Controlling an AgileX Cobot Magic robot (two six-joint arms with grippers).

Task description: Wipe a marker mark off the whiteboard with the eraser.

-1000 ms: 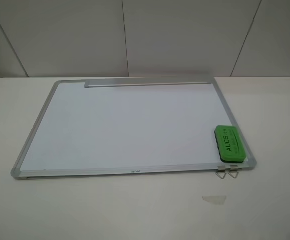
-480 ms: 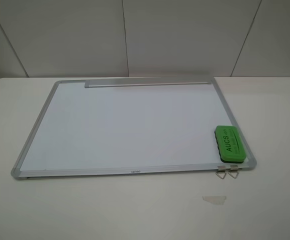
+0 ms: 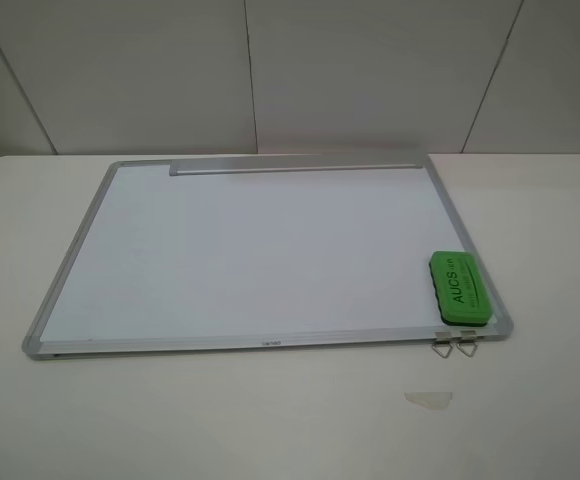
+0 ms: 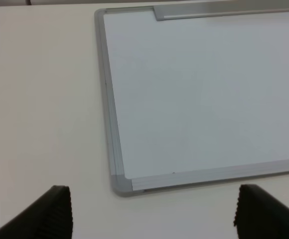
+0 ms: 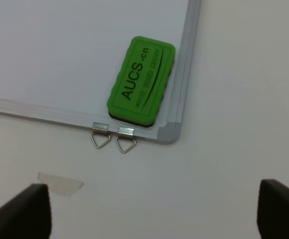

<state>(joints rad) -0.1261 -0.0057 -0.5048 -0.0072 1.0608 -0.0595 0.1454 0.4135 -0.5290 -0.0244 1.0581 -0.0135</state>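
The whiteboard [image 3: 250, 250] lies flat on the table, its silver tray strip [image 3: 295, 165] along the far edge. No marker mark shows anywhere on its white surface. The green eraser [image 3: 460, 288] with "AUCS" lettering rests on the board's near right corner. Neither gripper appears in the high view. In the left wrist view my left gripper [image 4: 154, 199] hangs open over the table just off the board's [image 4: 199, 89] near left corner. In the right wrist view my right gripper [image 5: 154, 191] is open above the bare table, short of the eraser [image 5: 141, 80].
Two small metal clips [image 3: 454, 345] hang off the board's front edge just below the eraser, also clear in the right wrist view [image 5: 113, 137]. A scrap of clear tape [image 3: 428, 399] is stuck to the table in front of them. White wall panels stand behind the table.
A dark shape at the right edge of the high view one second ago has gone out of frame. The board and eraser have not moved.
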